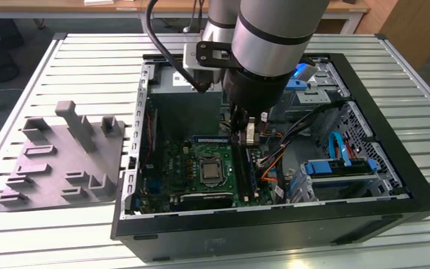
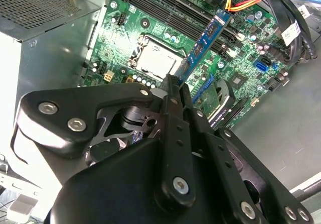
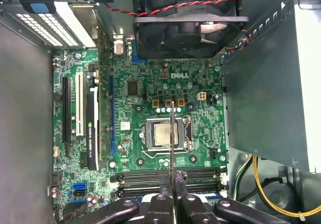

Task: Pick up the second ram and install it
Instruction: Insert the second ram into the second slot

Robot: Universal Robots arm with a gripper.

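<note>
RAM stick [image 2: 201, 45], a long narrow blue-green circuit strip, is pinched by one end in the jaws, which are closed narrow on it. Black fingers [image 2: 173, 96] clamp the near end. The rest sticks straight out past them toward the green motherboard [image 2: 246, 43]. It isn't seated in any slot.

In the first wrist view the RAM stick [image 3: 172, 133] shows edge-on as a thin line across the CPU socket [image 3: 156, 133]. The black memory slots [image 3: 145, 176] run crosswise close to the fingers [image 3: 163, 184]. In the second wrist view the strip's far end appears over the memory slots [image 2: 175, 10], w/ the CPU socket [image 2: 155, 61] just beside the strip.

Around the motherboard [image 3: 200, 123]: a black case fan [image 3: 185, 28] w/ a twisted red-and-black wire at one edge, and a black expansion card [image 3: 93, 128] standing in a slot. The grey vented PSU [image 2: 40, 8] sits beside the board.

In the exterior view the silver robot arm [image 1: 275, 33] reaches down into an open black PC case [image 1: 275, 224] lying on its side on a slatted metal tabletop [image 1: 51, 235]. The arm's lower end hangs above the motherboard [image 1: 174, 162], just to the exterior view's right of the CPU socket [image 1: 211, 170] and near the PSU [image 1: 188, 106]. A blue cable [image 1: 336, 147] runs on the case's side toward the exterior view's right. A grey moulded fixture plate [image 1: 51, 168] lies on the tabletop just beside the case, on the exterior view's left.
</note>
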